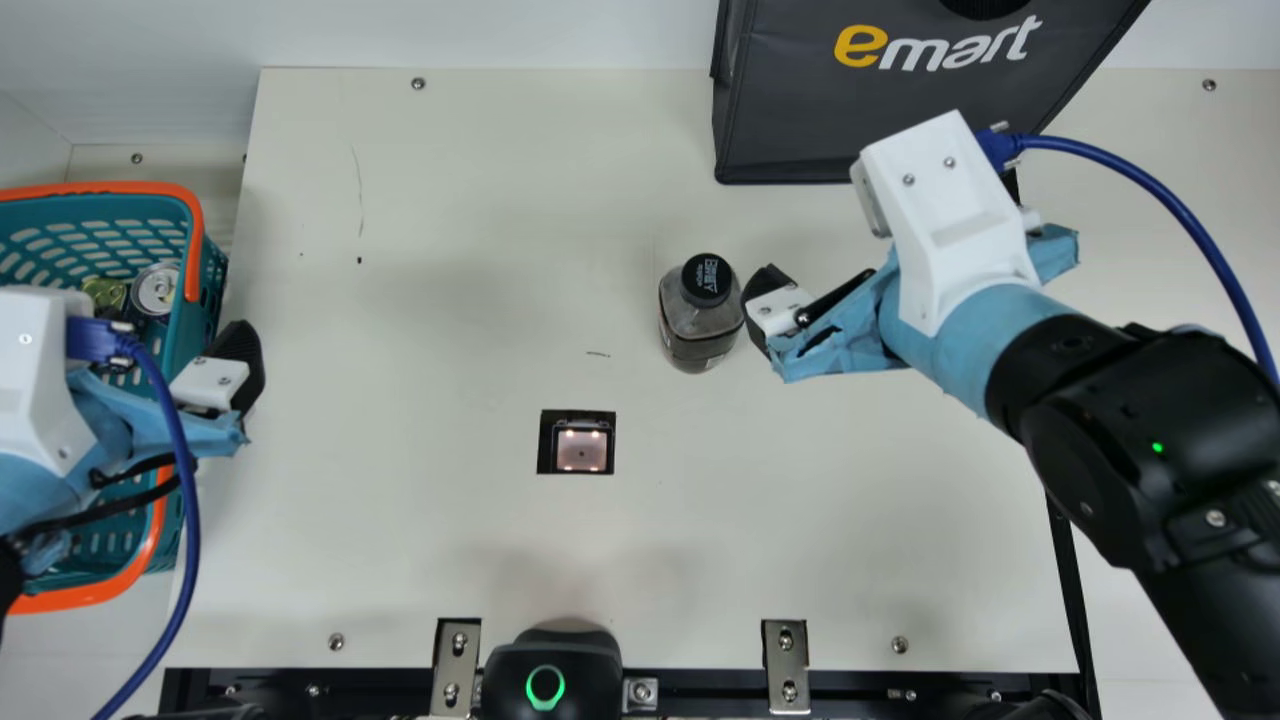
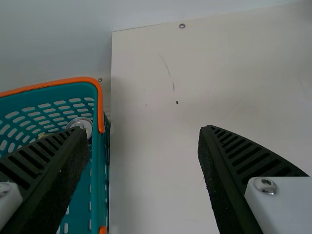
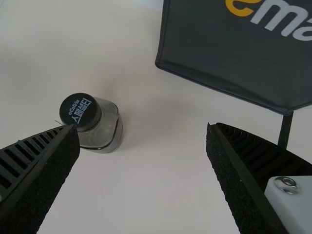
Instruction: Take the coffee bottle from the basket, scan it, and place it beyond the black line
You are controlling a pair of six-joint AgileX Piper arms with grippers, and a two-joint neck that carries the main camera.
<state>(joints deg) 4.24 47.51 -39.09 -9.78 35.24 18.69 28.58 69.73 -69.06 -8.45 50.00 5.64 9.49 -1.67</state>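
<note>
Cream table (image 1: 450, 250), coffee bottle (image 1: 697, 325) upright; right pincer (image 1: 772, 305) open, just beside

A pale wall (image 1: 480, 30) spans the main view's top; below it, a cream table (image 1: 400, 560) bears a thin scratch (image 1: 359, 180) at upper left.

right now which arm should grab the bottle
Right, I'd say. The right gripper, fingers open, is close beside the bottle, which stands upright on the table; the left gripper is far off, by the basket.
</note>
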